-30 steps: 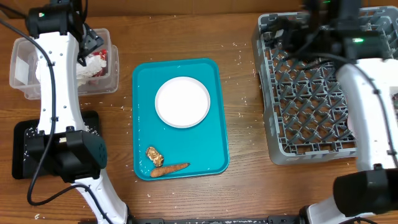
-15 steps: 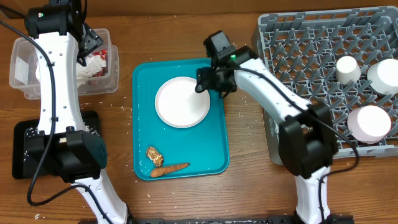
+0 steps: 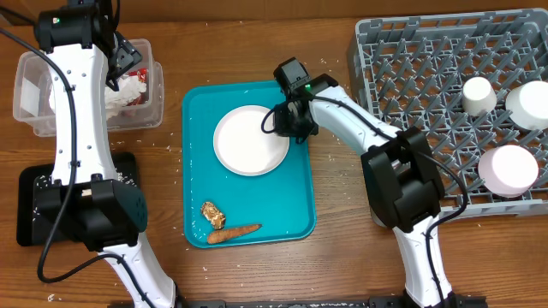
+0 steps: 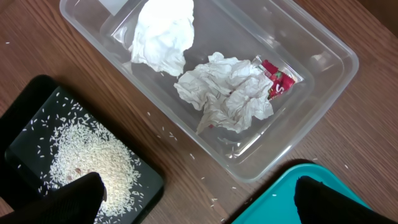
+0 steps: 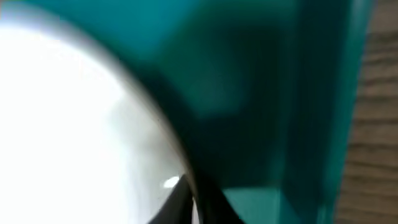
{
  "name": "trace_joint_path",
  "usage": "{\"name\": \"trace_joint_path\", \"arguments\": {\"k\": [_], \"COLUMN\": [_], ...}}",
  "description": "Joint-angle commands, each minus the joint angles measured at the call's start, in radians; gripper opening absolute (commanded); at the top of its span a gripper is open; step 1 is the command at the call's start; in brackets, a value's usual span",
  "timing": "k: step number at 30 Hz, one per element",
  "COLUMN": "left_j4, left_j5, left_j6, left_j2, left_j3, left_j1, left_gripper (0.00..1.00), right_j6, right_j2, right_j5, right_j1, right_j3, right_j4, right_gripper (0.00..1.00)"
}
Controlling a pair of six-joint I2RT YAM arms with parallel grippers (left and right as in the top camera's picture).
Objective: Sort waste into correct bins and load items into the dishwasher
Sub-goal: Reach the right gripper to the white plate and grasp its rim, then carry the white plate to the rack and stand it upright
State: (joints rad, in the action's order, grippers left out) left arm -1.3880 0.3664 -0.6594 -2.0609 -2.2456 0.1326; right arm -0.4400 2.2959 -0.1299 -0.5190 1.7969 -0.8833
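Brown wood covers the table point(image 3: 334, 257), and a teal tray point(image 3: 291, 205) lies in the middle of it. The white plate point(image 3: 251, 140) sits on the tray, closer to the tray's far edge than its near edge.

The right gripper point(image 3: 291, 120) is at the plate's right rim, close to the tray's right edge. Its fingers are pressed together, and in the wrist view they look to pinch just the thin rim. The left gripper point(image 3: 120, 58) hangs wide open over the clear tub point(image 3: 34, 94) at the table's far left corner and holds nothing.

The grip is small and sits on one side only. If the arm lifts fast, the plate may tip down, slip out and fall back on the tray. The tray's raised edge is just beside the fingers, so a low pull could catch it and shove the tray. A bump like that could roll the brown lump point(image 3: 212, 214) and the carrot piece point(image 3: 235, 232), which lie near the tray's near left corner.

The dish rack point(image 3: 411, 128) stands at the table's right edge. Three cups are in it already, so a tilted plate might knock those or hit a peg.
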Motion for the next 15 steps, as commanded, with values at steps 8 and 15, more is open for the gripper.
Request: {"name": "trace_joint_path", "arguments": {"k": [8, 15], "left_j4": [0.001, 0.001], "left_j5": [-0.005, -0.005], "left_j6": [-0.010, -0.010], "left_j2": [0.021, 0.021], "left_j3": [-0.008, -0.008], "left_j1": [-0.002, -0.002], "left_gripper": [1.00, 1.00], "right_j6": [-0.040, -0.032], "right_j2": [-0.084, -0.175], "right_j5": [0.183, 0.604], "right_j1": [0.044, 0.153], "right_j3": [0.303, 0.525], "right_j4": [-0.273, -0.409], "right_gripper": [0.04, 0.04]}}
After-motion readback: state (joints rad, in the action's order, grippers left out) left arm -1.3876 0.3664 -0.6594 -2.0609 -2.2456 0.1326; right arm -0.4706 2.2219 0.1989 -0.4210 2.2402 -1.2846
